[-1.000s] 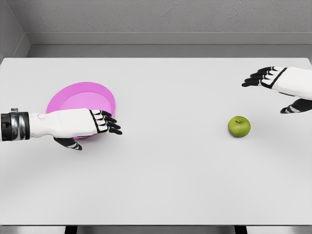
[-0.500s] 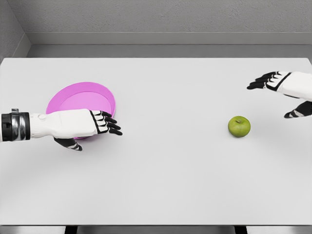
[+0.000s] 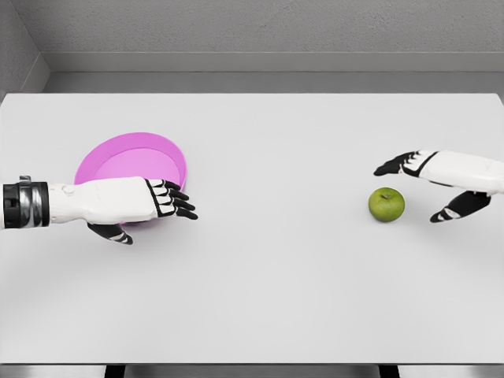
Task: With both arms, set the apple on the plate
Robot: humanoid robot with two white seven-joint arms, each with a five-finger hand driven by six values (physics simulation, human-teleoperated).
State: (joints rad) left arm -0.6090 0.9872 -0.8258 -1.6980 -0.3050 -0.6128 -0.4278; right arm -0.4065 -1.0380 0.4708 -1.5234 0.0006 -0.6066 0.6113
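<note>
A green apple [image 3: 387, 204] rests on the white table, right of the middle. My right hand [image 3: 419, 185] hovers just right of and above it, open, with its black fingers reaching over the apple's far side and the thumb low on the near side; it does not touch the fruit. A pink plate [image 3: 126, 161] lies at the left. In front of the plate's near rim my left hand [image 3: 161, 203] hangs open and holds nothing, hiding part of that rim.
The white table [image 3: 260, 291] ends at a near edge along the bottom of the view. A grey wall rises behind its far edge.
My right hand has come down and leftward from the far right edge toward the apple. The left hand, the plate and the apple have stayed put.
</note>
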